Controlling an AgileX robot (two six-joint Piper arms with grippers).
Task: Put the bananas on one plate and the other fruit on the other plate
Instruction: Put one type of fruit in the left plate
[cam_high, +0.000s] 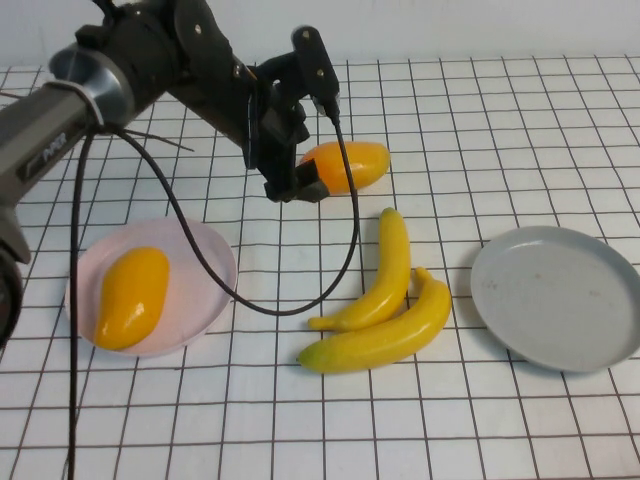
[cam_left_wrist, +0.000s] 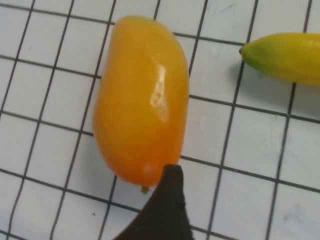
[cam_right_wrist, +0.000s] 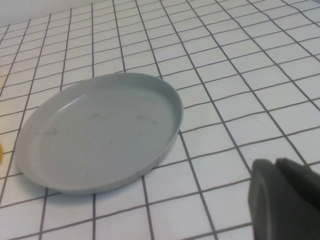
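Under left gripper (cam_high: 300, 178), jaws spread wide, empty — glossy oval orange-yellow mango (cam_left_wrist: 141, 100), loose on gridded table. Probably smooth, slippery, firm; best pinched across mid-belly. Off toward pale pink plate (cam_high: 215, 250) next. Right gripper (cam_right_wrist: 285, 200) shut, empty — near grey-blue plate (cam_right_wrist: 102, 132).

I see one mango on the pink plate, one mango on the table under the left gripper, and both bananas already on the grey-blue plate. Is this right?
Not quite: the high view shows both bananas on the table, beside the empty grey-blue plate. The rest holds: one mango on the pink plate, the other mango under the open left gripper.
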